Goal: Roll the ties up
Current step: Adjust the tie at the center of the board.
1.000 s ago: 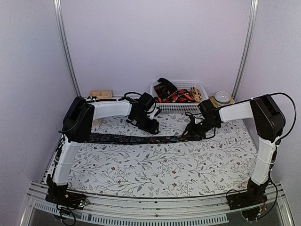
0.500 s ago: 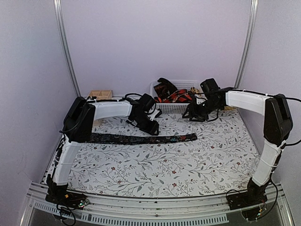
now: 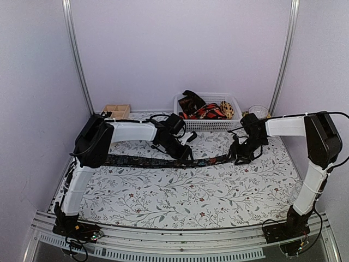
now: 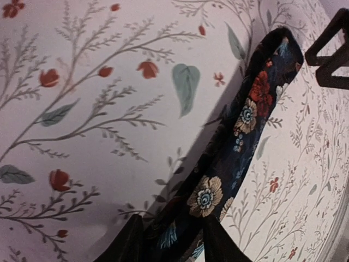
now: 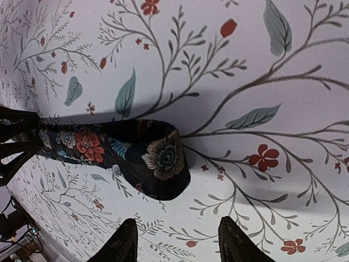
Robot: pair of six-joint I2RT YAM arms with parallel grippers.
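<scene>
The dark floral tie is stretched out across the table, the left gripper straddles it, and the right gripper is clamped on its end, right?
Not quite. The right wrist view shows the right gripper open, its fingers apart with the end of the dark floral tie lying free ahead of them. The rest holds.

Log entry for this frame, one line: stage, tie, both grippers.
stage: rolling not begun | tie: laid out flat, unrolled | left gripper: astride tie, grip unclear | right gripper: open, near tie's end

White-shelled arms with black joints and looping cables.
</scene>
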